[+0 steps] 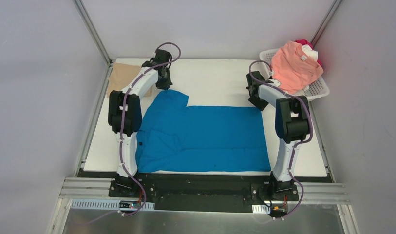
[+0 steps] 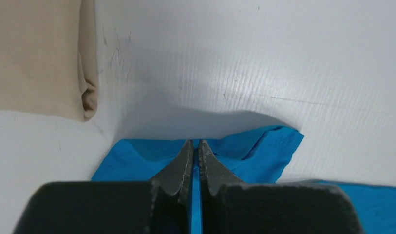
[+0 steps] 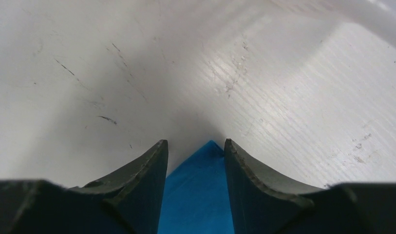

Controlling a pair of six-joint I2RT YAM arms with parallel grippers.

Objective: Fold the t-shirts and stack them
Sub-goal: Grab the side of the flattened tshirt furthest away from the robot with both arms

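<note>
Progress stood early. A tan shirt (image 1: 122, 78) lay folded at the upper left corner of the table (image 1: 215, 78), by the look of it the only finished piece and the start of a stack. The blue shirt (image 1: 205, 136) was spread flat across the middle of the top view, with a sleeve stub jutting toward the upper left and rumpled cloth along its left side; its near side was already folded in over the body.

The left gripper (image 1: 165, 84) sat on that sleeve stub. In its wrist view, the fingers (image 2: 183, 161) were pressed nearly together with a thin strip of blue between them, so it seemed to pinch the cloth edge.

The right gripper (image 1: 256, 100) was at the shirt's upper right corner. Its fingers (image 3: 142, 170) were spread, the blue corner tip lay between them, and nothing was gripped.

A white basket (image 1: 318, 90) at the upper right held a salmon-pink shirt (image 1: 293, 66) draped on top, with a white shirt (image 1: 310, 52) and a red shirt (image 1: 303, 44) peeking out behind. Those three looked untouched, so most of the folding and stacking was left.
</note>
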